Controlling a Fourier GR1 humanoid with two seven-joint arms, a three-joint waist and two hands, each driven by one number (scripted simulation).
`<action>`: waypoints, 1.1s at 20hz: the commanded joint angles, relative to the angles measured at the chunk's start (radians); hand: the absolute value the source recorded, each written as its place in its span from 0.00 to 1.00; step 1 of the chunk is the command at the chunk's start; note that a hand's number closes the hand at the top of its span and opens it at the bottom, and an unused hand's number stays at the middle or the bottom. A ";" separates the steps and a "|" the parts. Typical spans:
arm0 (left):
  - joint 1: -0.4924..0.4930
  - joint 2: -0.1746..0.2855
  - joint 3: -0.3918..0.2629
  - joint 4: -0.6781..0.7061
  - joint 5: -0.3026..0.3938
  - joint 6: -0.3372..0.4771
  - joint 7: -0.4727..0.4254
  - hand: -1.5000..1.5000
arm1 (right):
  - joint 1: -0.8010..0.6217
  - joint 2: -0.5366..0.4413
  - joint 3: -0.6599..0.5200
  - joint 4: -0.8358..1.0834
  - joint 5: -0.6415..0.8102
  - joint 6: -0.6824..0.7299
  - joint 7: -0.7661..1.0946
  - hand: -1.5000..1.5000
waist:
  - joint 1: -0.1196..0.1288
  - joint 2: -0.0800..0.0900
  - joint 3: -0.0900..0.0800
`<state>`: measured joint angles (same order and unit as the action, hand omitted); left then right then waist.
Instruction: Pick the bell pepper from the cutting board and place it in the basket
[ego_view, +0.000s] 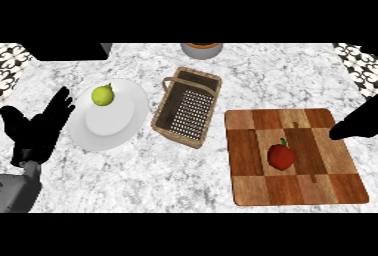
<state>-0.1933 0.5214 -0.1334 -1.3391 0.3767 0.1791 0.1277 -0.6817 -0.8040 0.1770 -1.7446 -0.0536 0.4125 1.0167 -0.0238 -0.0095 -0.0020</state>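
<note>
Left hand (40, 127) open at counter's (148, 170) left edge | my right hand (358, 122) at board's (325, 190) right edge, grip: cannot tell | pepper (281, 156) mid-board, unheld | basket (164, 102) awaits it

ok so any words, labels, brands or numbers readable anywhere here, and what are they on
None: no readable text in this view.
No word, label, brand, number or sign shows on the cutting board, the bell pepper, the basket, the plate, the green fruit or the counter.
The patterned patches at the top corners are ornament, not letters.
</note>
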 joint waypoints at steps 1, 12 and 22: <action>-0.028 0.016 0.030 -0.004 0.004 -0.015 0.022 0.50 | 0.095 -0.089 -0.121 -0.140 -0.185 0.100 0.137 0.00 | -0.013 -0.001 0.002; 0.023 -0.030 0.052 -0.006 -0.039 -0.058 -0.003 0.50 | 0.612 0.048 -0.269 -0.430 0.061 -0.071 -0.149 0.00 | 0.007 0.007 0.003; -0.001 -0.074 0.070 -0.014 -0.083 -0.067 0.023 0.50 | 0.709 0.310 -0.075 -0.181 0.493 -0.298 -0.531 0.00 | 0.027 0.011 0.003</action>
<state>-0.1982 0.4665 -0.0638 -1.3594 0.3067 0.1191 0.1578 -0.0037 -0.5900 0.0345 -2.0229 0.3008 0.2176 0.6207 -0.0033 0.0000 0.0007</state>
